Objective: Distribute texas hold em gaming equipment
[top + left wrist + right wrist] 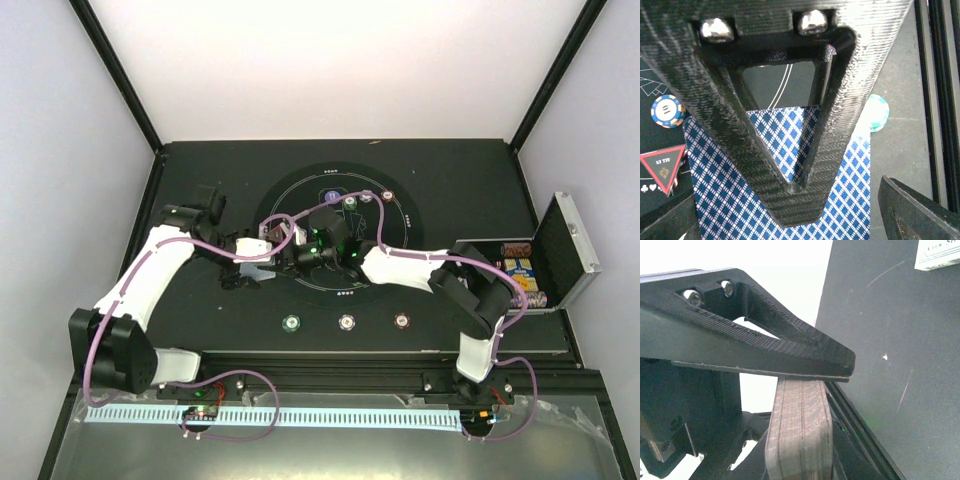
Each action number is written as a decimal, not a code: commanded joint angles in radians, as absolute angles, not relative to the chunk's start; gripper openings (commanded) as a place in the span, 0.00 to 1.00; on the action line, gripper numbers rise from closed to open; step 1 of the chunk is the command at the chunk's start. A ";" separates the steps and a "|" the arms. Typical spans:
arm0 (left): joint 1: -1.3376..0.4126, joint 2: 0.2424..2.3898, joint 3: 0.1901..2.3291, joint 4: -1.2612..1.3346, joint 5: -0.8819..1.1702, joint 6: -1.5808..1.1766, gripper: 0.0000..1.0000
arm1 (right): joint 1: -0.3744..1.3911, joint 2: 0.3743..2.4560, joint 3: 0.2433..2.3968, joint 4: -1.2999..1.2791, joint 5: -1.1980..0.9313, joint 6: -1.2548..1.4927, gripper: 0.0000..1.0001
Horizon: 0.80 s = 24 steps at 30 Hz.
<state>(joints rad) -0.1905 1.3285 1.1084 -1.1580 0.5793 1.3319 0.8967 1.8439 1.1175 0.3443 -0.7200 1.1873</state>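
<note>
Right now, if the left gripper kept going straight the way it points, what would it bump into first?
Probably the blue-checked card. In the wrist view it fills the space just past the left gripper and may even be touching it; depth is hard to judge.

We see soft, even overhead light on the dark surface (450, 170); bolts (812, 21) glare above the left fingers (840, 125); the right wrist background blows out white.
</note>
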 commanded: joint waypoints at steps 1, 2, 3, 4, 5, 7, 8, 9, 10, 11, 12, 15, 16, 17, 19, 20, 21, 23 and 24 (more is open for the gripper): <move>-0.195 1.287 1.072 -1.117 0.629 1.359 0.86 | 0.895 1.837 1.142 0.343 -0.693 1.176 0.04; -0.195 1.287 1.070 -1.116 0.628 1.357 0.87 | 0.896 1.836 1.143 0.341 -0.691 1.175 0.04; -0.195 1.287 1.071 -1.116 0.626 1.354 0.87 | 0.895 1.835 1.143 0.341 -0.691 1.175 0.04; -0.195 1.287 1.071 -1.115 0.623 1.352 0.87 | 0.897 1.835 1.143 0.341 -0.689 1.175 0.04; -0.195 1.287 1.071 -1.111 0.622 1.344 0.87 | 0.897 1.835 1.144 0.341 -0.688 1.176 0.04; -0.195 1.287 1.069 -1.099 0.616 1.330 0.86 | 0.899 1.836 1.147 0.341 -0.686 1.179 0.04; -0.195 1.287 1.069 -1.095 0.615 1.327 0.86 | 0.902 1.838 1.148 0.341 -0.684 1.180 0.04; -0.195 1.287 1.069 -1.092 0.614 1.324 0.85 | 0.901 1.839 1.150 0.342 -0.683 1.181 0.04; -0.195 1.287 1.069 -1.091 0.614 1.324 0.85 | 0.902 1.842 1.151 0.343 -0.683 1.182 0.04; -0.196 1.289 1.068 -1.088 0.609 1.321 0.83 | 0.904 1.844 1.152 0.344 -0.681 1.185 0.04; -0.198 1.292 1.068 -1.088 0.608 1.322 0.82 | 0.904 1.846 1.153 0.348 -0.680 1.186 0.04; -0.203 1.307 1.068 -1.102 0.598 1.324 0.78 | 0.906 1.854 1.159 0.357 -0.682 1.194 0.04; -0.205 1.311 1.068 -1.106 0.596 1.326 0.76 | 0.906 1.857 1.159 0.360 -0.683 1.195 0.04; -0.207 1.314 1.068 -1.109 0.595 1.326 0.74 | 0.906 1.858 1.161 0.359 -0.682 1.196 0.04; -0.207 1.319 1.068 -1.108 0.592 1.327 0.70 | 0.907 1.859 1.161 0.358 -0.680 1.196 0.04; -0.207 1.320 1.068 -1.109 0.591 1.330 0.68 | 0.907 1.861 1.161 0.359 -0.679 1.198 0.04; -0.208 1.321 1.068 -1.110 0.589 1.332 0.67 | 0.907 1.863 1.161 0.360 -0.678 1.199 0.03; -0.209 1.320 1.064 -1.108 0.584 1.333 0.66 | 0.906 1.867 1.161 0.362 -0.675 1.203 0.03; -0.210 1.317 1.062 -1.104 0.582 1.331 0.66 | 0.906 1.868 1.161 0.361 -0.673 1.204 0.03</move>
